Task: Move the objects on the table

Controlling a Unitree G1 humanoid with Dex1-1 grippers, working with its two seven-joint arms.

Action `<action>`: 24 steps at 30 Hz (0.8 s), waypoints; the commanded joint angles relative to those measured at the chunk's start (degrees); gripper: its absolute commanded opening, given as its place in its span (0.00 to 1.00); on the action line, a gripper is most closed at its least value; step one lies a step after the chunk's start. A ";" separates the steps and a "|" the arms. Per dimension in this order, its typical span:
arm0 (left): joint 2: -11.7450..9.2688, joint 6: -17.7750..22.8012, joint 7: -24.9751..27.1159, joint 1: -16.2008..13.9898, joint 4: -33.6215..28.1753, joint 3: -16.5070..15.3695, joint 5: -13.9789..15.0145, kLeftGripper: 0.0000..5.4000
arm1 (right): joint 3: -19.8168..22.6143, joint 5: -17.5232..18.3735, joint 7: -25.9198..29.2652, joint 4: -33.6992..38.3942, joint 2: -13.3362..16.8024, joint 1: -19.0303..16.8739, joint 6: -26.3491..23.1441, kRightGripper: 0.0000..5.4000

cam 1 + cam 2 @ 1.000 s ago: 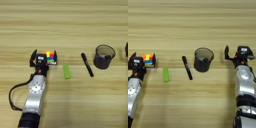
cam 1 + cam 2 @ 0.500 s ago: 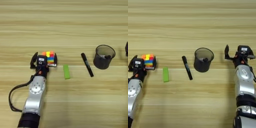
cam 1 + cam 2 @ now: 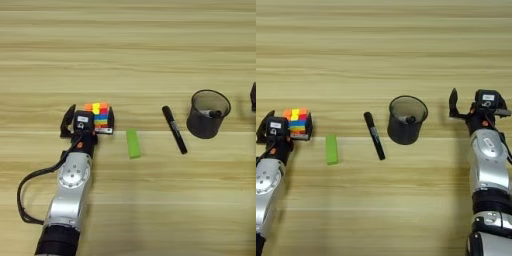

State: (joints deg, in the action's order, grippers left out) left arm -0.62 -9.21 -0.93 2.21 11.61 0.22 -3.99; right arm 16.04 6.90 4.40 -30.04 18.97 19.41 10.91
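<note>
A multicoloured puzzle cube (image 3: 98, 116) sits on the table (image 3: 125, 50) at the left. My left gripper (image 3: 88, 120) is open around the cube's near side. The cube is close to the right-hand finger (image 3: 111, 119), and a gap shows at the other finger (image 3: 66, 122). To the right lie a flat lime-green block (image 3: 133, 143) and a black marker pen (image 3: 174, 129). A black mesh pen cup (image 3: 406, 120) stands upright further right with a small dark thing inside. My right gripper (image 3: 478, 102) rests open and empty to the right of the cup.
A black cable (image 3: 27, 185) loops out from the left forearm over the table. Bare wood spreads across the far half of the table and between the two arms near me.
The left gripper has moved down a little, still around the cube. The cube, block, marker, cup and right arm stay where they were.
</note>
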 commanded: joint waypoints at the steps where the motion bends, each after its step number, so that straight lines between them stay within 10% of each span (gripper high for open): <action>1: -0.06 0.82 0.30 0.42 0.40 -0.16 0.70 1.00 | -0.08 0.14 0.11 0.62 -0.20 0.19 0.15 1.00; 11: -0.04 1.55 0.57 0.26 0.54 -0.40 1.05 0.99 | 0.05 0.24 0.04 0.97 -0.13 0.03 0.14 1.00; 24: -0.07 1.58 1.16 0.08 0.44 -0.26 1.04 0.75 | 0.07 0.22 0.02 1.39 -0.14 -0.16 -0.07 1.00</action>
State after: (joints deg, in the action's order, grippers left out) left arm -0.62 -8.47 0.14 2.21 11.91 0.12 -3.66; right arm 16.06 6.90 4.28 -29.16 18.98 19.38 10.89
